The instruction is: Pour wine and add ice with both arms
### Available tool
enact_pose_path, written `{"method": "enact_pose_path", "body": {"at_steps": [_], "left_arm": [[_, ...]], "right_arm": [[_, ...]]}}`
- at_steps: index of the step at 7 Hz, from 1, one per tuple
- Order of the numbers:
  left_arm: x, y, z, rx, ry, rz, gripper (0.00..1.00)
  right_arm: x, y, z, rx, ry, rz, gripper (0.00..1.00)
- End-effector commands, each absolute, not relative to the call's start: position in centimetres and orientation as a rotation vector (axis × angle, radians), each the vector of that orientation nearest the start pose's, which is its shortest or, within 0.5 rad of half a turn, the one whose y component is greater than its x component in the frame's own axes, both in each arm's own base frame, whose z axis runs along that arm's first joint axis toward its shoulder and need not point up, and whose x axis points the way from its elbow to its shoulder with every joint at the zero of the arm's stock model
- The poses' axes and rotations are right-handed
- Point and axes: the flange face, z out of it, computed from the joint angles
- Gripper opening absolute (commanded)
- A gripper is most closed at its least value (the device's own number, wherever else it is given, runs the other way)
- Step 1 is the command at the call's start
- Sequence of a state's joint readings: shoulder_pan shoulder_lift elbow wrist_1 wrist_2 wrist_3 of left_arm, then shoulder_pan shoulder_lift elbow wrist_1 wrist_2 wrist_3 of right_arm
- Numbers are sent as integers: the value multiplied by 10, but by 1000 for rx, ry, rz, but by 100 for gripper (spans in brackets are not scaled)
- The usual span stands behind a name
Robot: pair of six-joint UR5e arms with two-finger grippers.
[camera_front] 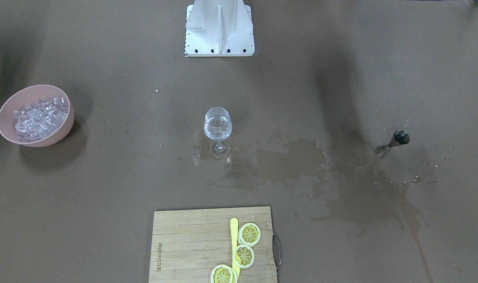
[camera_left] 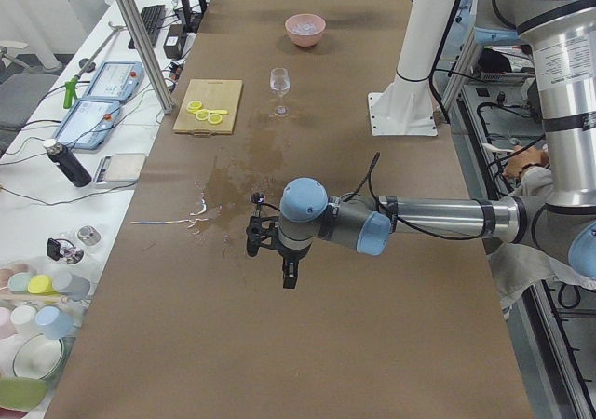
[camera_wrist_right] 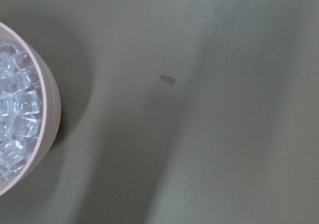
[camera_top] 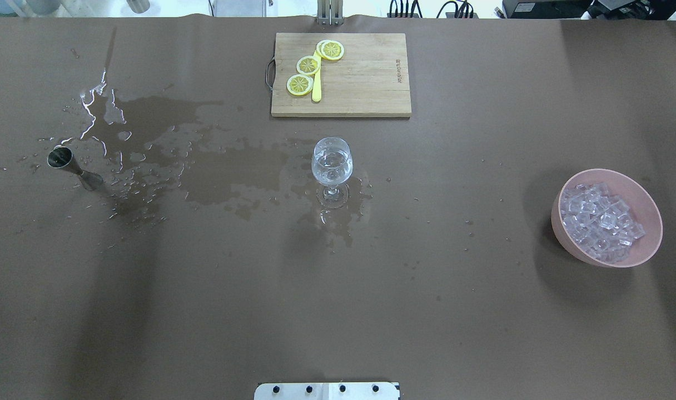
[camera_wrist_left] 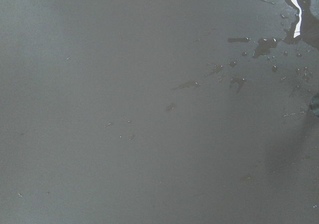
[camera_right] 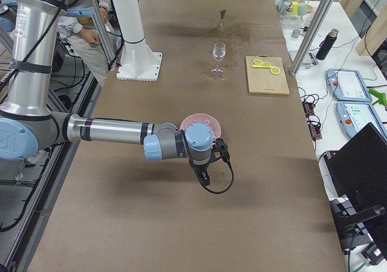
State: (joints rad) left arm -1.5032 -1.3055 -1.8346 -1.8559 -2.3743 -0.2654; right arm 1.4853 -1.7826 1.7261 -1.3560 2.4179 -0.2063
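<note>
A stemmed glass (camera_front: pixel 217 127) (camera_top: pixel 331 164) stands mid-table with a small amount of clear wine (camera_top: pixel 332 161) in it. The ice (camera_front: pixel 40 118) (camera_top: pixel 600 221) (camera_wrist_right: pixel 15 119) fills a pink bowl (camera_top: pixel 649 222). A steel jigger (camera_front: pixel 394 142) (camera_top: pixel 71 165) stands upright amid the spill. My left gripper (camera_left: pixel 251 240) shows only in the exterior left view, hovering just short of the jigger; it is open. My right gripper (camera_right: pixel 199 170) shows only in the exterior right view, beside the bowl's near rim; it is also open. No fingers appear in either wrist view.
A wide wet spill (camera_top: pixel 165 150) spreads between the jigger and the glass. A wooden cutting board (camera_top: pixel 366 83) at the far edge holds lemon slices (camera_top: pixel 308 65) and a yellow knife (camera_top: pixel 316 89). The white pedestal (camera_front: pixel 219 27) stands at the robot's side. A person (camera_right: pixel 87 24) sits behind it.
</note>
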Motion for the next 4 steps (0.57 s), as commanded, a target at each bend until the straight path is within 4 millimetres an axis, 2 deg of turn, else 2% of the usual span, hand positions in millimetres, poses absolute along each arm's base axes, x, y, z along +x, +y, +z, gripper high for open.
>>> {"method": "enact_pose_path", "body": {"at_steps": [1,2,4], "left_arm": [[-34,-401,613,184,838,-48,98],[-33,-401,623,182,838,-52,98],[-33,-401,623,182,838,-50,98]], "right_arm": [[23,-415,653,194,-838,-338,100],[23,-415,649,201,-848,-338,100],[24,-413,648,205,-843,-339,100]]}}
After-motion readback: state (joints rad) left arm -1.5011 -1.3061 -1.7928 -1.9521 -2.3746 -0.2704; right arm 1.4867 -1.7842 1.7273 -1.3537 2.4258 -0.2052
